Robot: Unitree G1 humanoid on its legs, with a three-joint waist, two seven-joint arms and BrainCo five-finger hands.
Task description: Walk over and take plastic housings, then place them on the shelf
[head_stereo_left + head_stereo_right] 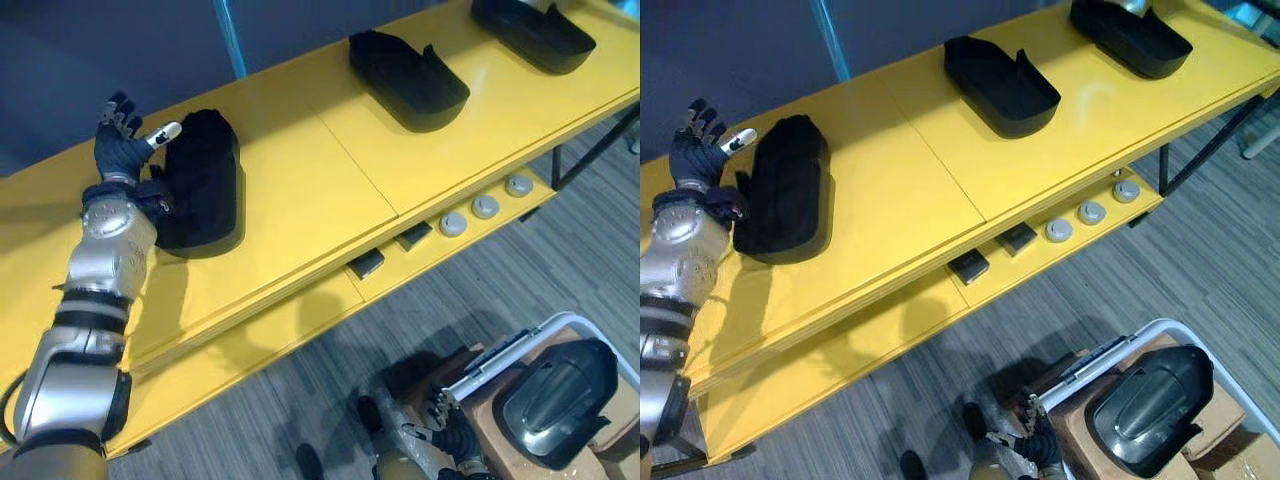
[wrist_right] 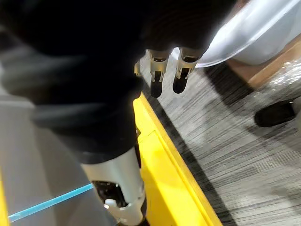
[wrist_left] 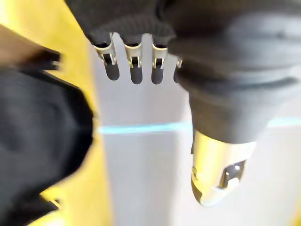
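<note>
3 black plastic housings are spread well apart along the smooth top board of the yellow shelf (image 1: 300, 190). The left housing (image 1: 200, 180) is laid hollow side up, a matte rounded shell. The middle housing (image 1: 405, 65) and the far housing (image 1: 530, 30) are laid hollow side up, like shallow trays with a raised tab. The left hand (image 1: 120, 150) is held just beside the left housing, fingers straight and spread, nothing gripped; whether the thumb touches the shell cannot be told. A 4th housing (image 1: 555, 400), glossier and domed, is set in a white bin (image 1: 1160, 328) beside a cardboard box (image 1: 1075, 435). The right hand (image 2: 162, 77) is hung low by the shelf edge, fingers straight and empty. On the lower ledge 3 round grey discs (image 1: 485, 207) and 2 small dark blocks (image 1: 366, 263) are lined up. Grey striped carpet (image 1: 500, 270) is seen below.
</note>
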